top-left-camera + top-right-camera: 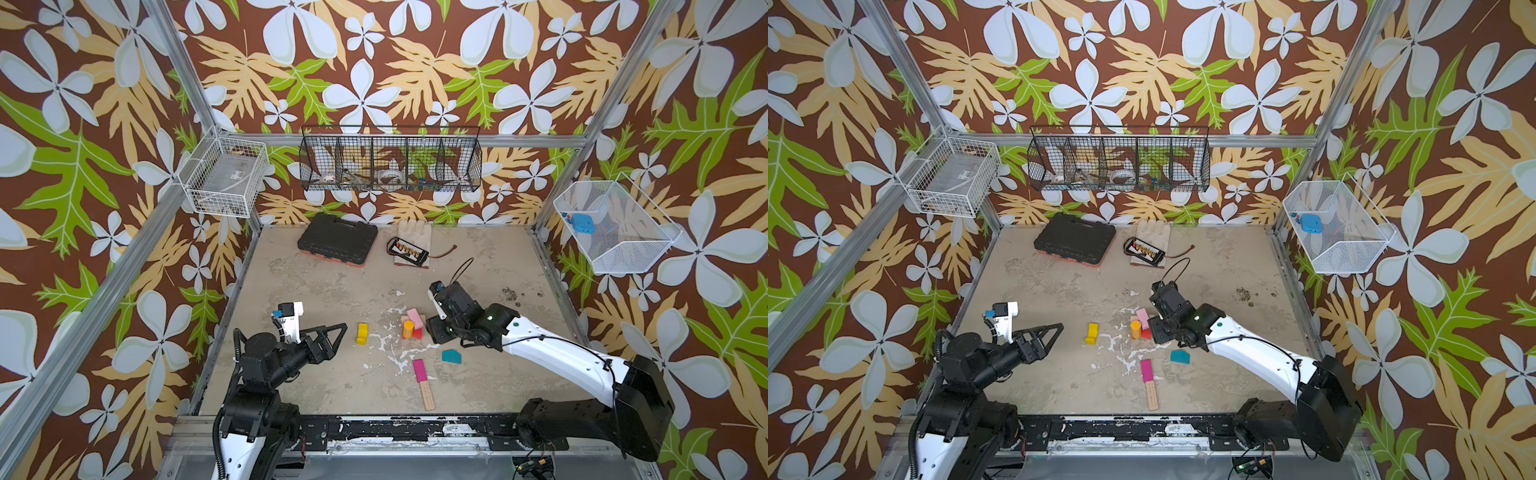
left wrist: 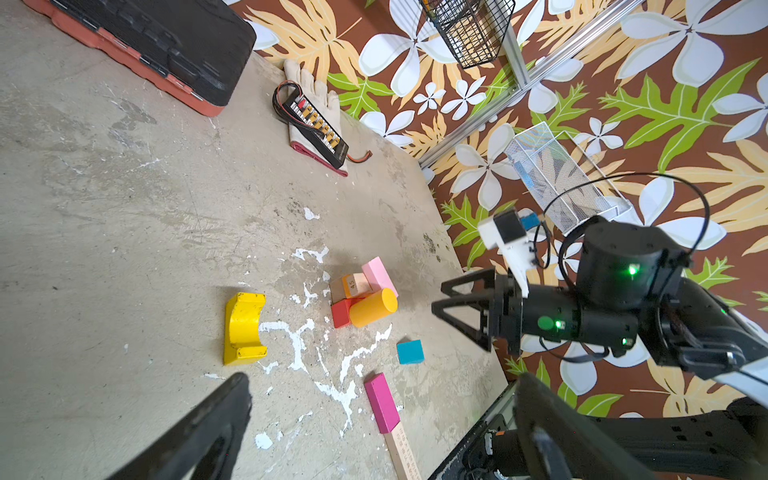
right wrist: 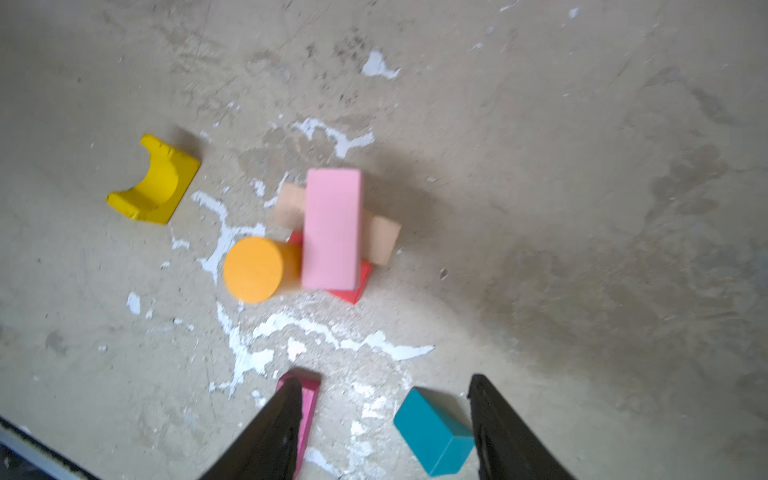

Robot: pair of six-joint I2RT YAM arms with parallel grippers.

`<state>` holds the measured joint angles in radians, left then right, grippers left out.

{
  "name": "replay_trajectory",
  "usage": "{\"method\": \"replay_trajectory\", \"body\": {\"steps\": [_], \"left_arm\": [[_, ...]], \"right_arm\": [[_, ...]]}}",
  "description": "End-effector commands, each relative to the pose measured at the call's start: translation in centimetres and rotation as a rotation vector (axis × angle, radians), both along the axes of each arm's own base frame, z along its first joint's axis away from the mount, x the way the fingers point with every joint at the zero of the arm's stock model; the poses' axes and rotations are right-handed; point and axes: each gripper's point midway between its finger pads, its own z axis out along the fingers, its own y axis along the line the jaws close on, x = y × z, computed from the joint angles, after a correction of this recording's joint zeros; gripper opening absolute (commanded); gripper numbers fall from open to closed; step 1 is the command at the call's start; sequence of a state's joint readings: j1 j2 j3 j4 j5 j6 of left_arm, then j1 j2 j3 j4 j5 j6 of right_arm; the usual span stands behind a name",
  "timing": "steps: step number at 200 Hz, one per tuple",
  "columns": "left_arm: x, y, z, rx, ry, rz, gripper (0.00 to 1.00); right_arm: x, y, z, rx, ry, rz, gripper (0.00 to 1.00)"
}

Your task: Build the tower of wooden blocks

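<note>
Tower (image 1: 413, 320) stands well inside table (image 1: 324, 291) edges.

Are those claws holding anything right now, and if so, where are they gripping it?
Nothing is held: the left gripper and the right gripper both stand open and empty.

Right wrist view soft throughout — block edges smeared. There the magenta bar (image 3: 311, 401) sits mostly behind a finger of the right claw (image 3: 386, 380); red block (image 3: 352, 288) and plain wood block (image 3: 380, 241) lie largely under the pink block (image 3: 332, 228). In both top views the right claw's fingertips cannot be made out against its dark wrist. Left wrist view: plain wood bar (image 2: 401, 453) and black tool case (image 2: 166, 45) run off the edge. Contents of the wire basket (image 1: 390, 160) — too small to name.
</note>
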<state>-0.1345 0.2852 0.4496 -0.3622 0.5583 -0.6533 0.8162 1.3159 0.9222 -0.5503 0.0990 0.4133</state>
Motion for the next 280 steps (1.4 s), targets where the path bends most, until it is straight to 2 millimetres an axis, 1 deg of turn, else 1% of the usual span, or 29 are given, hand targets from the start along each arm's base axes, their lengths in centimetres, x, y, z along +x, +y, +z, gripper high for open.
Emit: {"method": "replay_trajectory", "body": {"steps": [1, 26, 45, 70, 100, 131, 160, 190, 203, 221, 232, 256, 280], "left_arm": [[0.1, -0.1, 0.6, -0.006, -0.026, -0.004, 1.00], [0.0, -0.1, 0.5, -0.006, -0.026, -0.004, 1.00], [0.1, -0.1, 0.5, -0.006, -0.026, -0.002, 1.00], [0.1, -0.1, 0.5, -0.006, -0.024, -0.003, 1.00], [0.1, -0.1, 0.5, -0.006, -0.026, -0.004, 1.00], [0.1, 0.0, 0.6, -0.006, -0.027, -0.002, 1.00], [0.0, -0.1, 0.6, -0.007, -0.031, -0.003, 1.00], [0.0, -0.1, 0.6, -0.007, -0.029, -0.002, 1.00], [0.0, -0.1, 0.6, -0.008, -0.030, -0.003, 1.00], [0.0, 0.0, 0.6, -0.007, -0.030, -0.002, 1.00], [0.0, -0.1, 0.6, -0.008, -0.029, -0.003, 1.00], [0.0, -0.1, 0.7, -0.008, -0.031, -0.003, 1.00], [0.1, 0.0, 0.5, -0.008, -0.028, -0.002, 1.00]], "right_arm": [[-1.6, 0.7, -1.6, -0.030, 0.020, 0.021, 0.67], [-3.7, 1.8, -4.2, -0.062, 0.078, 0.072, 0.67], [-4.8, 2.6, -5.9, -0.082, 0.115, 0.109, 0.67], [-5.8, 3.3, -7.4, -0.123, 0.146, 0.140, 0.65], [-6.3, 3.6, -9.2, -0.137, 0.187, 0.148, 0.60], [-6.3, 3.7, -10.2, -0.162, 0.205, 0.145, 0.56], [-6.3, 4.0, -10.5, -0.164, 0.213, 0.151, 0.45], [-6.5, 4.0, -10.4, -0.159, 0.216, 0.154, 0.29], [-6.5, 4.2, -9.8, -0.151, 0.211, 0.166, 0.26], [-6.0, 4.0, -7.9, -0.161, 0.172, 0.175, 0.22], [-5.3, 3.8, -6.1, -0.176, 0.132, 0.172, 0.20], [-3.7, 3.6, -1.3, -0.199, 0.032, 0.179, 0.17], [-1.6, 3.9, 3.4, -0.179, -0.060, 0.186, 0.13]]}}
